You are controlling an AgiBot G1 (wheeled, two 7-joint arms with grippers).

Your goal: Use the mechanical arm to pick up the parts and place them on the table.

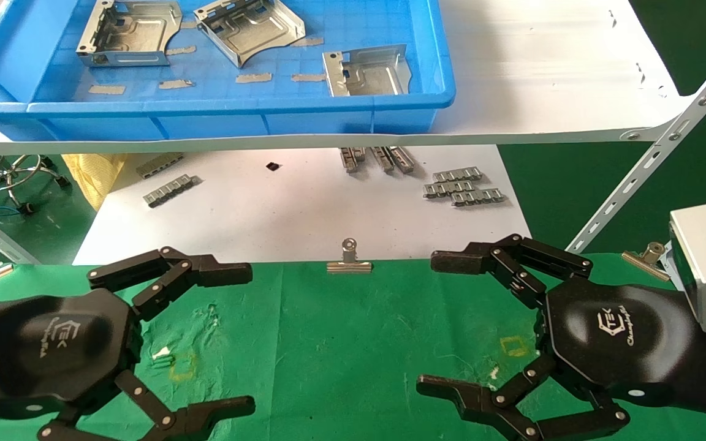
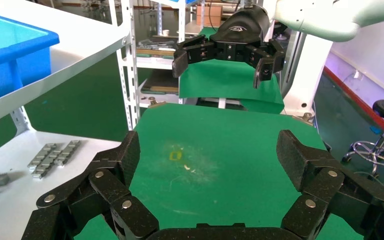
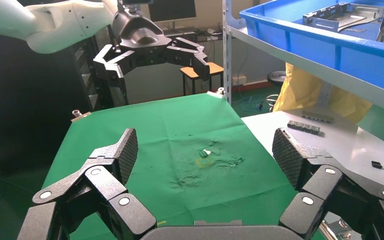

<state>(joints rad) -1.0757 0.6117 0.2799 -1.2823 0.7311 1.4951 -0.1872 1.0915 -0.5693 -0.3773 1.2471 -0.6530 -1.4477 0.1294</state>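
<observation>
Three silvery sheet-metal parts lie in the blue tray (image 1: pixel 206 110) on the upper shelf: one at the left (image 1: pixel 129 30), one in the middle (image 1: pixel 249 27), one at the right (image 1: pixel 368 72). Two show in the right wrist view (image 3: pixel 337 12). My left gripper (image 1: pixel 236 340) hovers open and empty over the left of the green table (image 1: pixel 341 343). My right gripper (image 1: pixel 439 323) hovers open and empty over its right. Each wrist view shows its own spread fingers, left (image 2: pixel 207 155) and right (image 3: pixel 205 150), above bare cloth, with the other hand opposite.
The white shelf board (image 1: pixel 543 73) carries the tray above a lower white board with small toothed strips (image 1: pixel 463 187). A binder clip (image 1: pixel 349 260) sits on the cloth's far edge, another (image 1: pixel 647 257) at the right. A slanted shelf strut (image 1: pixel 653 159) stands at the right.
</observation>
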